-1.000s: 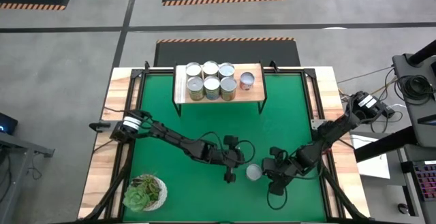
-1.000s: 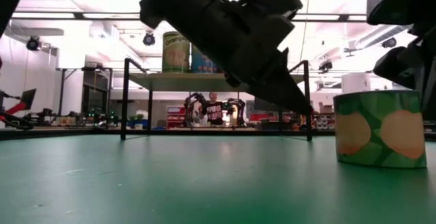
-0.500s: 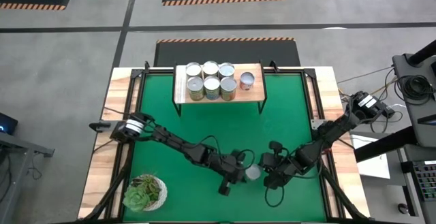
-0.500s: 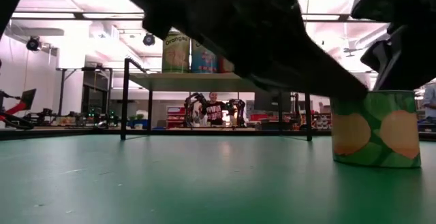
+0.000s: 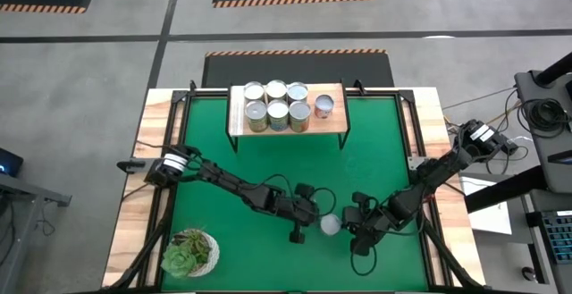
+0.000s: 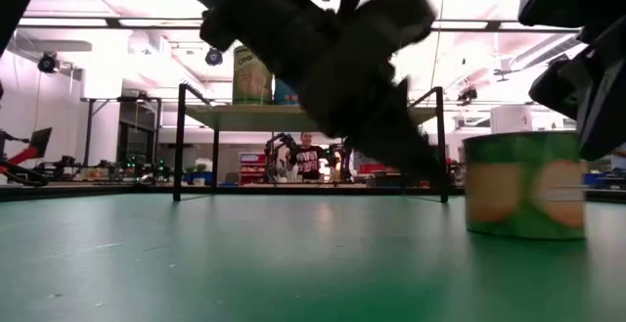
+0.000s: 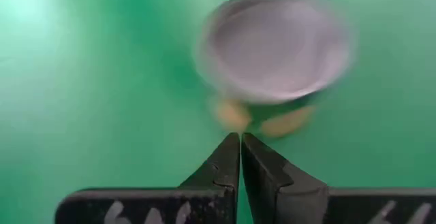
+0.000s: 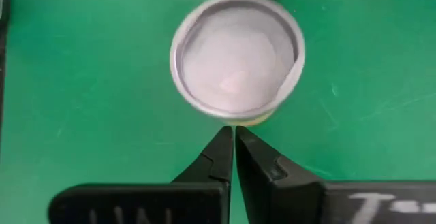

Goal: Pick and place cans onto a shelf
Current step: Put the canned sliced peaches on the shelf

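**One can on the mat between two closed grippers**

A succulent sits at the near left corner of the table. On the far side the shelf holds seven cans. The left arm reaches low across the green mat; the left gripper, fingers pressed together and empty, points at the lone can just beside it. Just right of that can, the right gripper is likewise closed and holds nothing, its arm folded in from the right edge.
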You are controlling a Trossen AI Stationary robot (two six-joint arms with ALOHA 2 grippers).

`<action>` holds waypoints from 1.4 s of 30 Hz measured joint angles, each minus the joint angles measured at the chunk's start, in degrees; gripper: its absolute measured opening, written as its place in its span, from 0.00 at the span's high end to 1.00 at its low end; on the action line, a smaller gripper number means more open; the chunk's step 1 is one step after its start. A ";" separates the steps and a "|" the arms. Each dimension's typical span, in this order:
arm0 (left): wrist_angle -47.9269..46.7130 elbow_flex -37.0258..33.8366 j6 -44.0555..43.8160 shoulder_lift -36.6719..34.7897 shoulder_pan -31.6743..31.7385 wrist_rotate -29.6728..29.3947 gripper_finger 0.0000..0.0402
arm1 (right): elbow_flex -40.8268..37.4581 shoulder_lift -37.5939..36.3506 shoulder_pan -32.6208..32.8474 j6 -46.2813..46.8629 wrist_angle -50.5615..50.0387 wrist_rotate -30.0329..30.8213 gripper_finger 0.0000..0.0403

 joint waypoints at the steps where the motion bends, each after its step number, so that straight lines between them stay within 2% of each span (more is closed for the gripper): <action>1: -1.59 -0.04 -0.35 -0.29 0.05 -2.59 1.00 | 0.00 0.00 0.00 0.04 -0.15 -0.34 0.98; 3: -3.58 -0.06 -0.94 -1.24 0.05 -6.72 1.00 | 0.00 0.04 0.00 0.04 -0.56 -0.50 0.98; 6: -4.77 -0.04 -1.04 -1.74 -0.08 -7.19 1.00 | -0.01 0.02 0.07 0.02 -1.53 -0.38 0.98; 8: -5.13 -0.04 -0.77 -1.74 -0.19 -5.05 1.00 | -0.02 0.06 0.02 0.02 -2.31 1.13 0.98; 11: -4.27 -0.04 -0.01 -1.74 -0.35 1.55 1.00 | -0.02 0.40 -0.03 0.02 -2.58 4.32 0.98; 13: -3.20 -0.04 0.10 -1.55 -0.52 3.78 1.00 | -0.02 0.48 -0.04 -0.13 -2.56 4.39 0.98; 17: -1.87 -0.02 0.25 -0.95 -0.68 5.11 1.00 | -0.02 0.47 0.06 -1.50 -2.48 3.35 0.98; 20: -1.95 -0.02 0.10 -0.59 -0.61 5.16 1.00 | -0.02 -0.04 0.39 -1.26 -5.97 1.44 0.98; 24: -1.23 -0.02 0.10 -0.43 -0.59 5.14 1.00 | -0.02 -0.67 0.39 0.11 -6.51 1.90 0.96; 29: -0.47 -0.02 0.10 -0.41 -0.56 5.08 1.00 | -0.02 -0.41 0.13 1.93 -6.07 2.32 0.81; 38: -0.34 -0.02 0.10 -0.36 -0.52 5.02 1.00 | -0.02 1.48 0.09 -1.03 0.12 6.03 0.38; 42: -0.01 -0.02 0.10 -0.34 -0.52 4.94 1.00 | -0.02 4.42 -0.24 -3.44 4.52 7.52 0.23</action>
